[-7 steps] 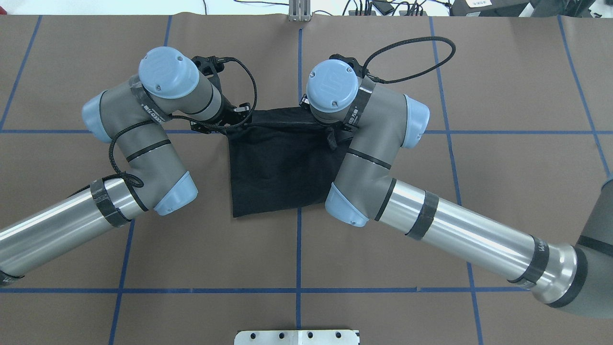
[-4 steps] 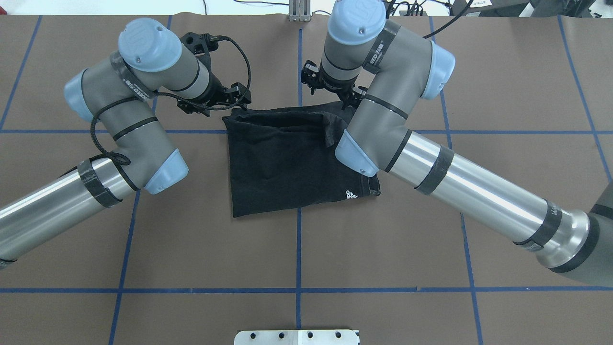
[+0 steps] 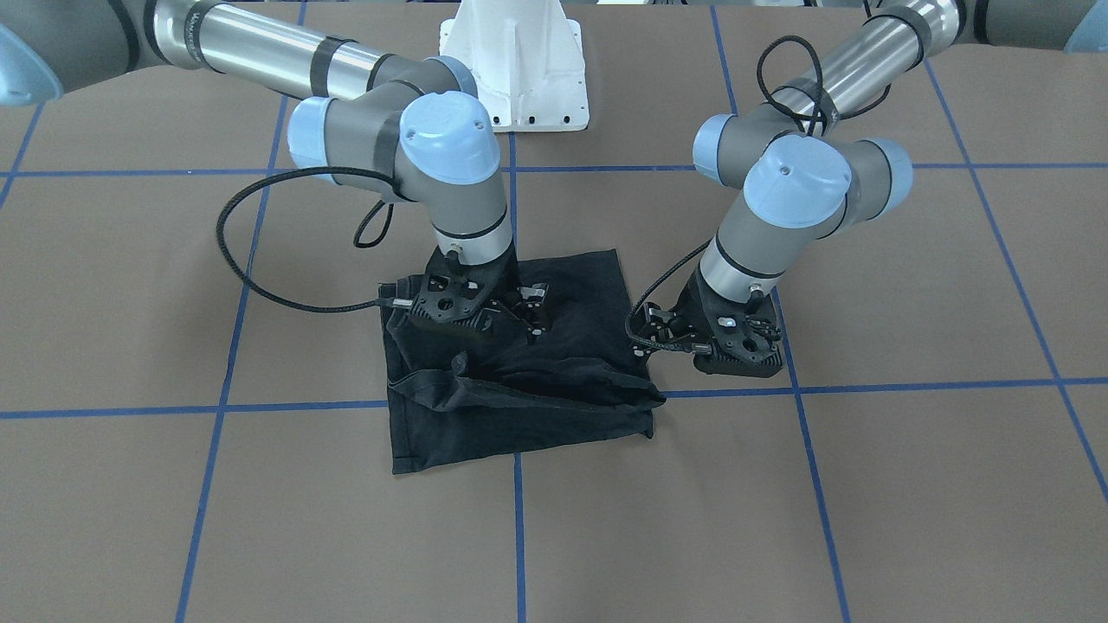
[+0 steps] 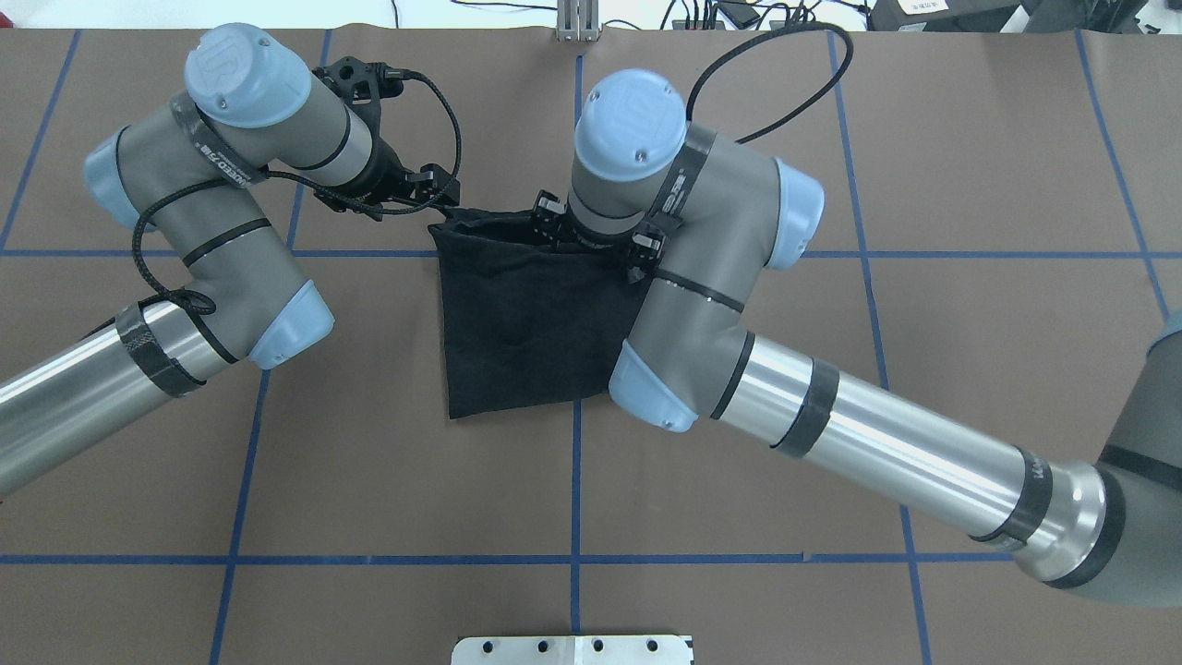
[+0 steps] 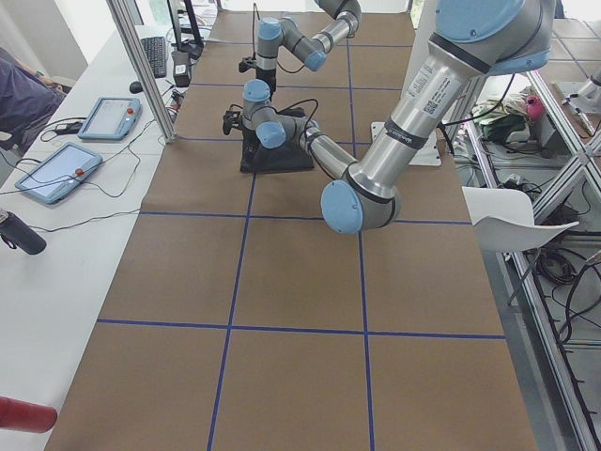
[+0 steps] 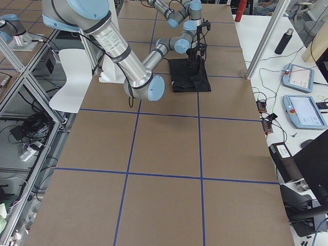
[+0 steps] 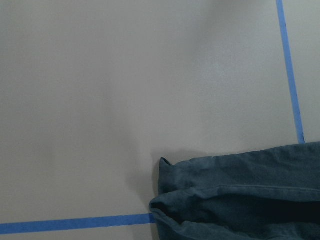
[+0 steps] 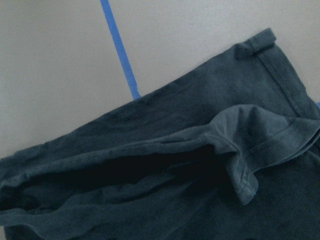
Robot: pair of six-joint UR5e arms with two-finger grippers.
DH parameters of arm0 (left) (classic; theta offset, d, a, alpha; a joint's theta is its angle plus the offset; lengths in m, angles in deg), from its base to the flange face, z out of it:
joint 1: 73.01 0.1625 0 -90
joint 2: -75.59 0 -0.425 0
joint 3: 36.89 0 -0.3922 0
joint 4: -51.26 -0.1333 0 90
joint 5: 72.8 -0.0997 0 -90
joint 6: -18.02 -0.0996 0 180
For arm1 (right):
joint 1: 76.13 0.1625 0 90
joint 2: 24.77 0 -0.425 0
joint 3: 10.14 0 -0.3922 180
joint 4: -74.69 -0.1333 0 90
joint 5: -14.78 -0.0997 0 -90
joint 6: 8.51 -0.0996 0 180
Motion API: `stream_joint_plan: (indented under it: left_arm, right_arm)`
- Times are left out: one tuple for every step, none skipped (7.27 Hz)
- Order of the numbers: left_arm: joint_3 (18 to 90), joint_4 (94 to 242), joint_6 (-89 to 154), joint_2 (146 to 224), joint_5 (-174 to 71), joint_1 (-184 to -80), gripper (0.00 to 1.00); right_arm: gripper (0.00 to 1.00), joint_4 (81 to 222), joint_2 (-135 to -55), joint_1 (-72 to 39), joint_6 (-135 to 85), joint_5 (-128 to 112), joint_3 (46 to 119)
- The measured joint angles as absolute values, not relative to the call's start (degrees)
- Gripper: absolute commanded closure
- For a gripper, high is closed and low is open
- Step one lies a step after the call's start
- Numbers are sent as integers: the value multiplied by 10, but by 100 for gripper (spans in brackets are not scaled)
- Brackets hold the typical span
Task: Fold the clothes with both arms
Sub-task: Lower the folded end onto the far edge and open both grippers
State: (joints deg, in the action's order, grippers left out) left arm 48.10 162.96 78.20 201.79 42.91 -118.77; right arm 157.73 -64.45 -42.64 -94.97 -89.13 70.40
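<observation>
Tubing of the left arm [image 4: 231, 231] is reaching in from the left of the overhead view. Its left gripper [image 4: 434, 187] is hanging near the far left corner of the shirt [image 4: 526, 314], off the cloth and over the bare table [image 4: 970, 185]. The fingers are pointing down, black against the black body, and they are spread. The left wrist camera is showing no fingers, only that shirt corner at the bottom of the picture and a blue tape line [image 7: 75, 222] beside it.

The shirt is lying near the middle of the table, folded into an oblong block with a plain black side showing. It is covering the crossing of two tape lines and sitting slightly skewed to the grid. Its long axis is running side to side. The edge farthest from the robot is running side to side and bunching up in loose layers. In the right wrist view a hemmed flap [image 8: 240, 180] is sticking out of those layers. From overhead, the right arm [image 4: 702, 277] is hiding the shirt's near right corner.

The right gripper [image 3: 530, 313] is hovering over the shirt, toward its right side, and its own wrist is covering it from overhead. From across the table it is showing black on black cloth. I cannot tell how its fingers are standing or whether they are touching the fabric. In both side views the shirt and grippers are appearing too small to make out.
</observation>
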Motion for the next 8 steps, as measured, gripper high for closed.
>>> stream_joint_plan:
  left_arm:
    - [482, 1630, 781, 2017, 429, -1188, 0]
    - [483, 1630, 781, 2017, 429, -1188, 0]
    - [485, 1630, 781, 2016, 430, -1188, 0]
    - [487, 1630, 782, 2016, 430, -1188, 0]
    - [490, 1629, 782, 2015, 430, -1188, 0]
    - [498, 1629, 783, 2011, 430, -1188, 0]
    - [507, 1629, 784, 2006, 430, -1188, 0]
    - [513, 1629, 785, 2003, 430, -1188, 0]
  right_arm:
    - [100, 1577, -647, -443, -948, -861, 697]
    - [100, 1576, -646, -448, -944, -839, 686]
    - [100, 1573, -644, -444, -928, -823, 667]
    - [100, 1571, -643, -434, -902, -816, 650]
    - [100, 1567, -640, -421, -883, -813, 632]
    - [100, 1554, -635, -406, -873, -811, 610]
    - [100, 1527, -627, -389, -868, -810, 579]
    - [100, 1503, -613, -373, -865, -810, 542]
